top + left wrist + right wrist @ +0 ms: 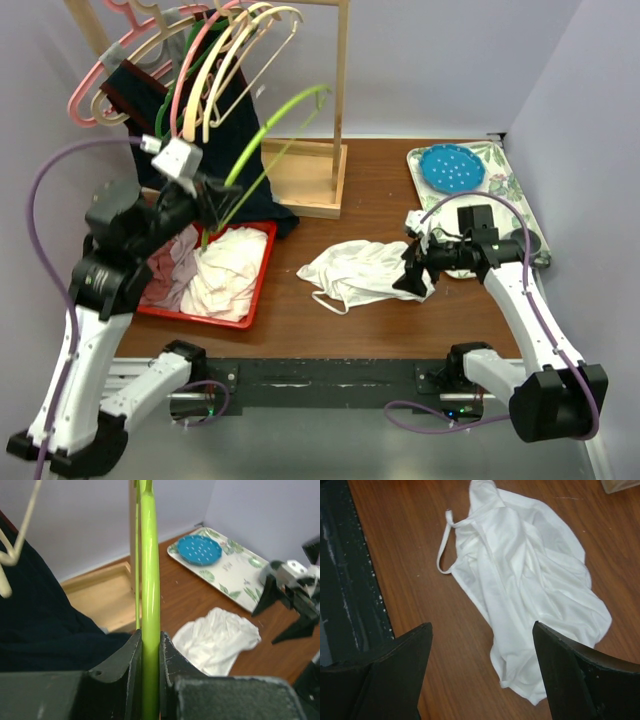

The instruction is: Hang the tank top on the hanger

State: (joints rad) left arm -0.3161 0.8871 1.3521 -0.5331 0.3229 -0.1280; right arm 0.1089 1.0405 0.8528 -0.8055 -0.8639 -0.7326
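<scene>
Red basket, rack beside tank top

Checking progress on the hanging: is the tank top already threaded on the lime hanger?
No, the tank top lies crumpled on the table, apart from the hanger.

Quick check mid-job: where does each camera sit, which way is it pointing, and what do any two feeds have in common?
Top external: above and behind the bases, looking down at the table; both arms show.
Left wrist: on the left arm, looking along the hanger clamped in the left gripper toward the tray; its jaws show.
Right wrist: on the right arm, looking down at the tank top; the right gripper is open.
All three views share the tank top.
</scene>
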